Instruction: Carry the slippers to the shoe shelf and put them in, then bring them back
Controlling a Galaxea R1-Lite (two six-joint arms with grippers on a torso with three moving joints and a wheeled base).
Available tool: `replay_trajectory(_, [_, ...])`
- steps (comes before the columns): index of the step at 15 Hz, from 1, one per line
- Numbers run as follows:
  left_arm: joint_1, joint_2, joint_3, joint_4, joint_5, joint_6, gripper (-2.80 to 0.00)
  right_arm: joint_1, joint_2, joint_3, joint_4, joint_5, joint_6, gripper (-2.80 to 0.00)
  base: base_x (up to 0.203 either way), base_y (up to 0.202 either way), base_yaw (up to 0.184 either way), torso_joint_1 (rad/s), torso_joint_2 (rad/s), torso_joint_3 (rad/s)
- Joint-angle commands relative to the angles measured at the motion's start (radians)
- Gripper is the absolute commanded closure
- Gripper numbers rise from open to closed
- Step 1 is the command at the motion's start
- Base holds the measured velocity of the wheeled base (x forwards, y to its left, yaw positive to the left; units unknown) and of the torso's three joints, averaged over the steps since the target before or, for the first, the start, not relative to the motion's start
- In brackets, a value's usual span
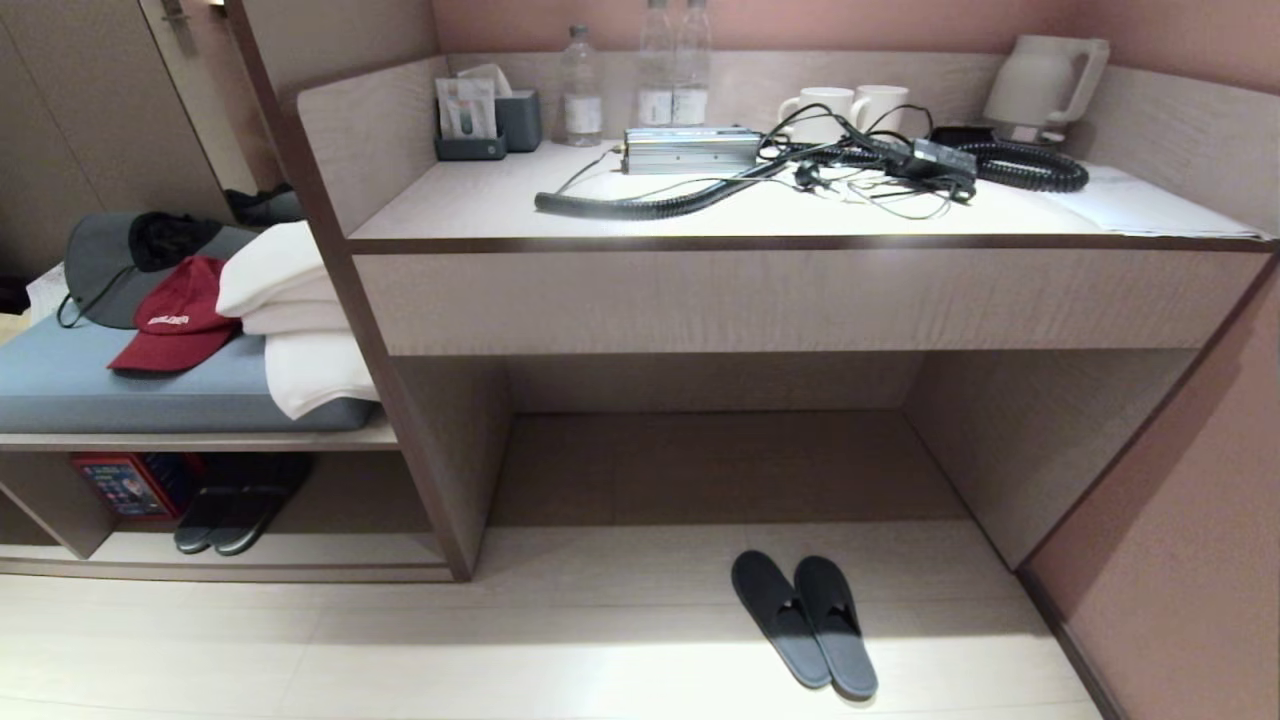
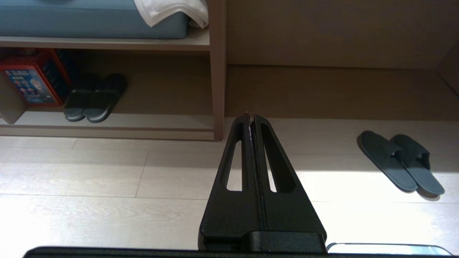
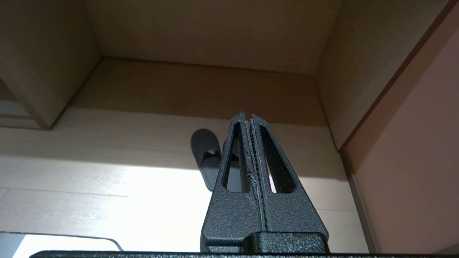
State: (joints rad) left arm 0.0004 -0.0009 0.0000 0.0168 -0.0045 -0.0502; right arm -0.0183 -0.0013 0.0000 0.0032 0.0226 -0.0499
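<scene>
Slippers [image 1: 805,622] side by side on the floor before the desk [image 1: 780,215].
Toes point about 11 o'clock, heels 5 o'clock; left gripper [image 2: 251,116] and right gripper [image 3: 248,116] both closed, holding nothing.

Slippers [image 3: 206,157]: in the right wrist view, one mostly hidden behind the closed right gripper [image 3: 248,115]; only one toe end shows clear.
Red box [image 1: 125,485]: label print too small to read; part hidden behind the cubby wall.
Second dark pair [image 1: 235,510]: heels lost in shadow inside the shoe shelf [image 1: 260,548].
Two right bottles: tops cut off by the head view's upper edge.
</scene>
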Motion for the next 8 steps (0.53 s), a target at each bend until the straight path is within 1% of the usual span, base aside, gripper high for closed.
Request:
replay_trajectory(1, [0.0,0.001,0.0,0.0,-0.002,0.0,0.0,0.0,0.0,0.0,0.0,0.0,-0.001,0.0,0.0,0.0,0.0,-0.001,0.0,0.206])
replay_trajectory(5, [0.0,0.001,0.0,0.0,0.0,0.001,0.0,0.0,0.001,0.0,0.0,0.0,-0.001,0.0,0.0,0.0,0.0,0.002,0.0,0.2])
replay_trajectory(8, [0.0,0.001,0.0,0.0,-0.002,0.003,0.0,0.0,0.001,0.0,0.0,0.0,-0.001,0.0,0.0,0.0,0.0,0.002,0.0,0.078])
